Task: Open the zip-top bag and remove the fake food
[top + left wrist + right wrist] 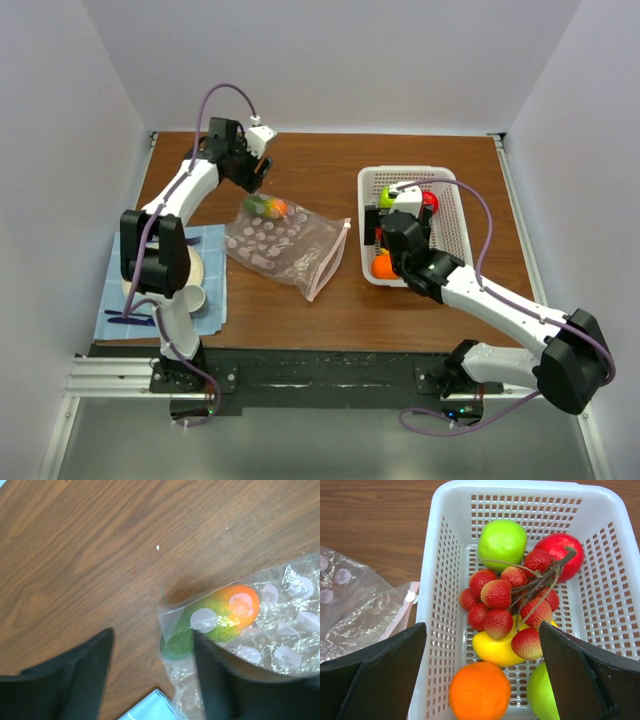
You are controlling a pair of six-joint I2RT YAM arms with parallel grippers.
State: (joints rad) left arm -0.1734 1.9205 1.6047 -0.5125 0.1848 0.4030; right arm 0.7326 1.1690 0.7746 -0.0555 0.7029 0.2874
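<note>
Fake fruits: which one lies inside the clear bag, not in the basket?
The green-and-orange mango-like piece, inside the zip-top bag; all the rest sit in the white mesh basket.

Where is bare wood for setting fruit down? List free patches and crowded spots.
Free: the far strip of the table between the left arm and the basket; the near wood in front of the zip-top bag. The gap between bag and basket is narrow. Crowded: the basket, full of fake food, and the left near corner with the blue cloth and cup.
</note>
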